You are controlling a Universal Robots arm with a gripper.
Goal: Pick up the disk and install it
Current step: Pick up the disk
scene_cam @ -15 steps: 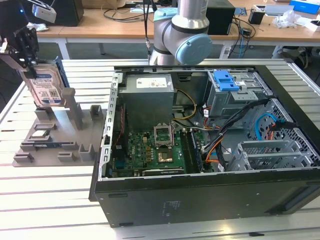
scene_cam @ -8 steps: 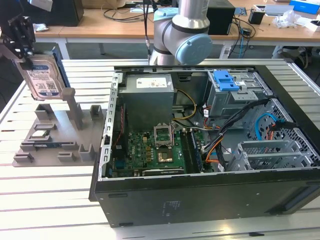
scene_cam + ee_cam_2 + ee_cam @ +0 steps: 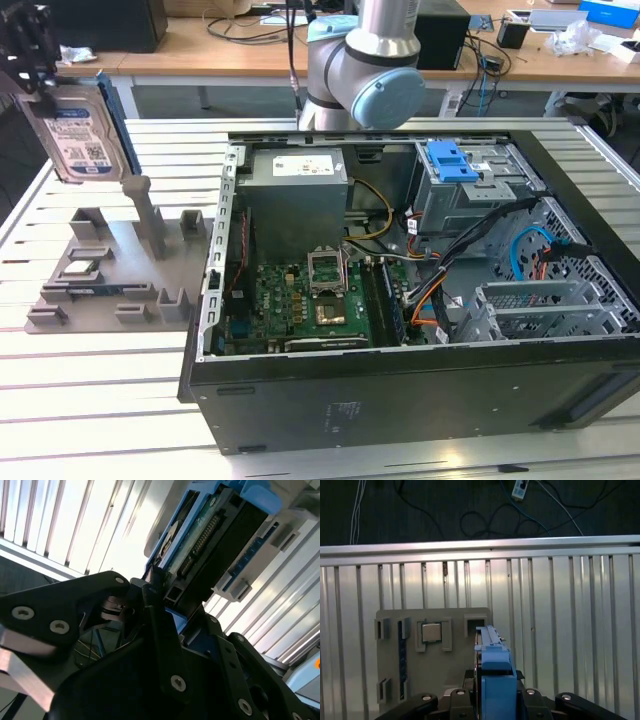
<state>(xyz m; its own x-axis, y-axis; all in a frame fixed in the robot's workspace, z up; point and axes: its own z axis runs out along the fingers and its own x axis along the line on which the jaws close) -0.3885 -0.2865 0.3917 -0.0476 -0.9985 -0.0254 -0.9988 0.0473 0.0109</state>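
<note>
The disk (image 3: 75, 130), silver with a white and blue label and a blue bracket, hangs upright in the air at the exterior view's far left, above the grey fixture plate (image 3: 110, 275). My gripper (image 3: 33, 72) is shut on its upper end. In the first wrist view the disk (image 3: 492, 667) appears edge-on between the black fingers (image 3: 465, 697), with the fixture plate (image 3: 455, 665) below it. The second wrist view looks along the disk's (image 3: 210, 537) connector end, and the gripper (image 3: 165, 607) clamps it from both sides.
An open computer case (image 3: 400, 400) lies on the slatted table (image 3: 100, 400), to the exterior view's right of the fixture. Inside are a grey power-supply box (image 3: 297, 170), a motherboard (image 3: 310, 300) and a drive cage with a blue latch (image 3: 452, 160). A chip (image 3: 80, 268) sits on the fixture.
</note>
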